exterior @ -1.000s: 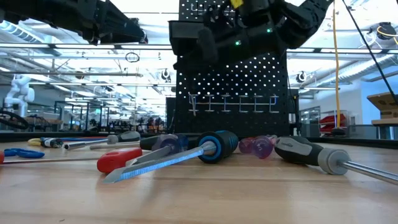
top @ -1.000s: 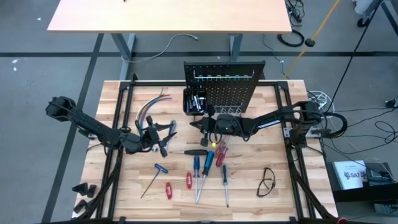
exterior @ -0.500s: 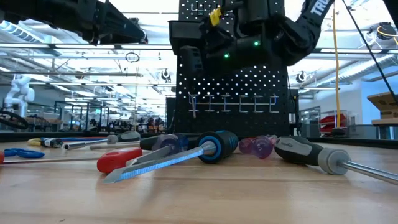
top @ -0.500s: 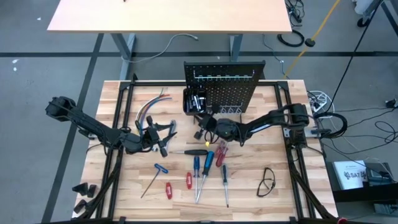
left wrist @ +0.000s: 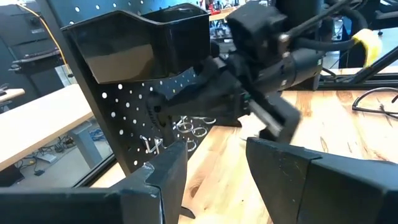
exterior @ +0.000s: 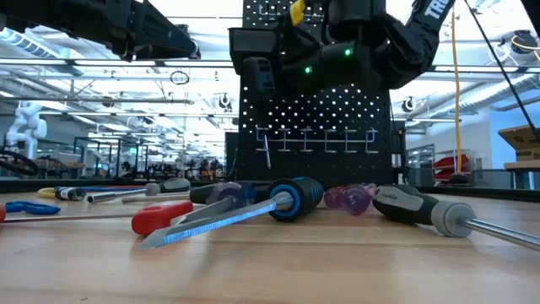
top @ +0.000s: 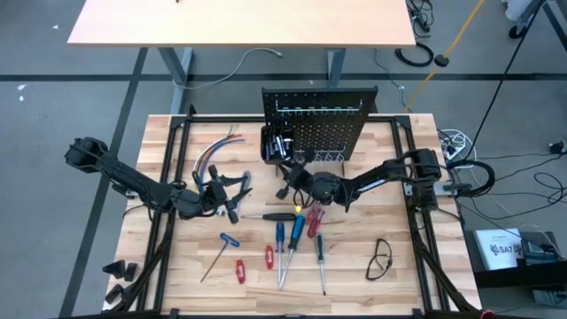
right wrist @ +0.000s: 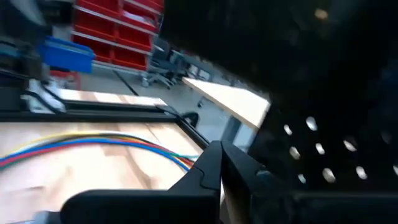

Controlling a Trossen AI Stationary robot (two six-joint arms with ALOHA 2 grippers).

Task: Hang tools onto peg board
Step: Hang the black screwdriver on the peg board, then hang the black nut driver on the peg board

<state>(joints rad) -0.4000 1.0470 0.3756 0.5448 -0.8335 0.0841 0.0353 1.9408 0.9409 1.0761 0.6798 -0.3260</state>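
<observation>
Right gripper [top: 285, 177] fingers pressed together, just in front of peg board [top: 332, 124], maybe pinching tool. Slow, straight aim at hook needed. Left gripper [top: 237, 197] fingers spread, waiting on left.

The setting is a robotics laboratory or industrial workshop. The floor [top: 53, 115] is bare grey concrete marked with dark tape lines. The work surface is a pale wooden table [top: 354, 275] fitted with a black metal frame, and a second plain table [top: 239, 22] stands behind it. Loose cables [top: 416, 55] lie on the floor. The low view shows a large open hall with ceiling trusses and strip lighting [exterior: 84, 72] and a white robot figure [exterior: 21, 122] (far background). The right wrist view shows red storage bins [right wrist: 118, 31] on shelving.
</observation>
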